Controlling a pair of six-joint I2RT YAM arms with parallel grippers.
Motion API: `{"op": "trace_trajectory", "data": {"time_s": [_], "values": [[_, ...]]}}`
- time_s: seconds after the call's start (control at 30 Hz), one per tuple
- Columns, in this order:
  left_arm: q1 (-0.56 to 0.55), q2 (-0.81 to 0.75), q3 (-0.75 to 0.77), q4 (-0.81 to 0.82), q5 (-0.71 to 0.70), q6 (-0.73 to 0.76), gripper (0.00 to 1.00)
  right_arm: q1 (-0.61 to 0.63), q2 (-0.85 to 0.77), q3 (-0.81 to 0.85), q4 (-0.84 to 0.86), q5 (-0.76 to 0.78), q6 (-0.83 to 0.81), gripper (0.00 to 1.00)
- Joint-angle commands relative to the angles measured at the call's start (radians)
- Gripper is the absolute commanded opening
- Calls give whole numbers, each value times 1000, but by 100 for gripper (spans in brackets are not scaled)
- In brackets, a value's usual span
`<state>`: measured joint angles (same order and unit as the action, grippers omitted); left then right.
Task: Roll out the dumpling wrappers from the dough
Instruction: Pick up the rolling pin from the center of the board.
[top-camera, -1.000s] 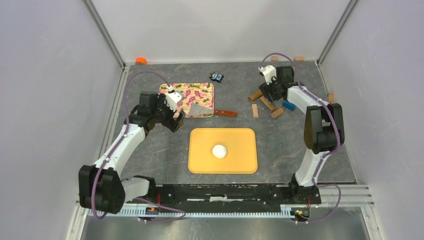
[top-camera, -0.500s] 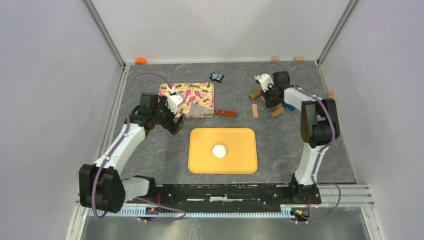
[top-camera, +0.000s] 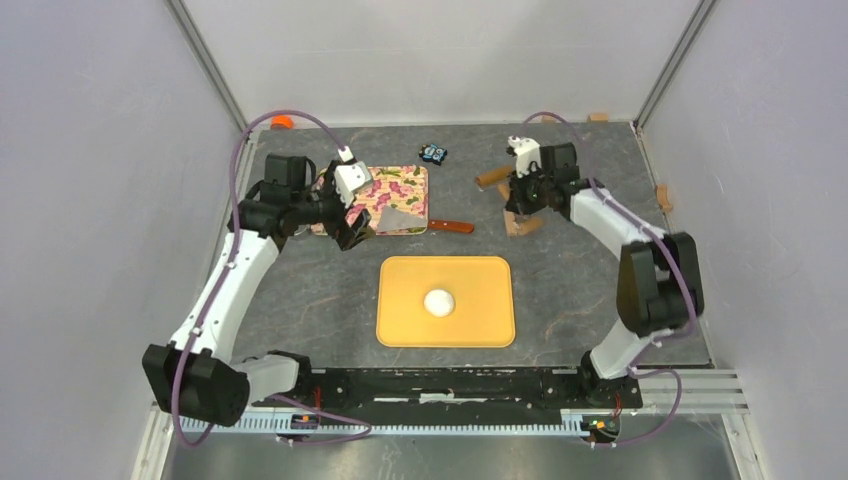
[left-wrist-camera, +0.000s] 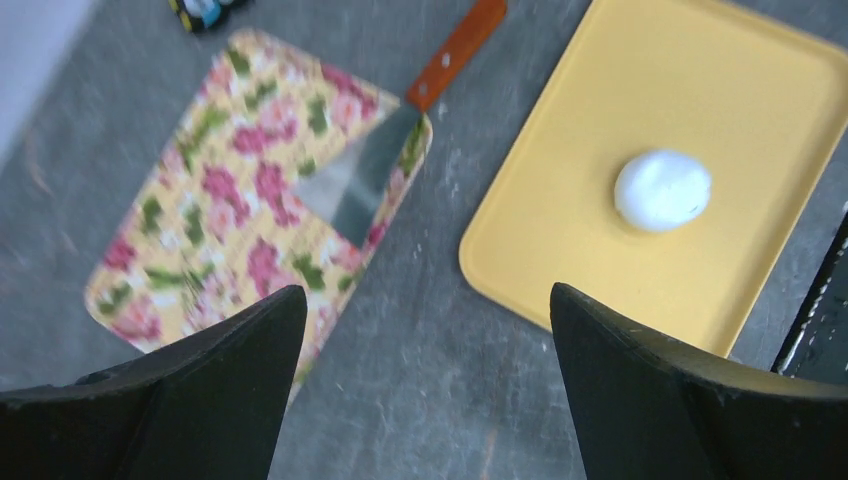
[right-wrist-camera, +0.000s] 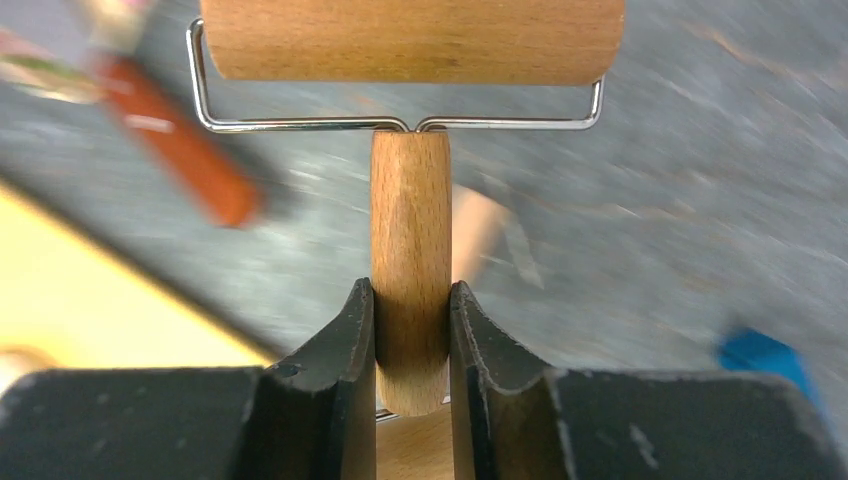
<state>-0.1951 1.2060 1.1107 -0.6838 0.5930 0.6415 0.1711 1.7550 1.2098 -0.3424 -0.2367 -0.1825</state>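
Observation:
The dough is a smooth white ball lying in the middle of the yellow board; the left wrist view shows the ball on that board. No dumpling wrappers are in view. My right gripper is shut on the handle of a wooden roller, whose barrel hangs on a wire frame ahead of the fingers. In the top view this gripper holds the roller above the back right of the table. My left gripper is open and empty, hovering between the floral board and the yellow board.
A floral board lies at the back left with a scraper blade on its corner and the red handle sticking out. A wooden block lies under the right gripper. A small black and blue object sits at the back.
My right gripper closed on the roller's handle and carried it up and to the left, over the block. My left arm rose and drew back a little, still open.

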Motion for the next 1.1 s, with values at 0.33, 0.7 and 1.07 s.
{"op": "trace_trajectory", "data": {"time_s": [0.33, 0.7, 1.07], "values": [[-333, 56, 327, -285, 11, 668, 99, 434, -182, -193, 614, -435, 647, 0], [-415, 125, 147, -234, -378, 977, 83, 554, -91, -221, 933, -533, 939, 0], [-357, 163, 63, -114, -409, 1028, 68, 567, -68, -177, 931, -538, 930, 0]]}}
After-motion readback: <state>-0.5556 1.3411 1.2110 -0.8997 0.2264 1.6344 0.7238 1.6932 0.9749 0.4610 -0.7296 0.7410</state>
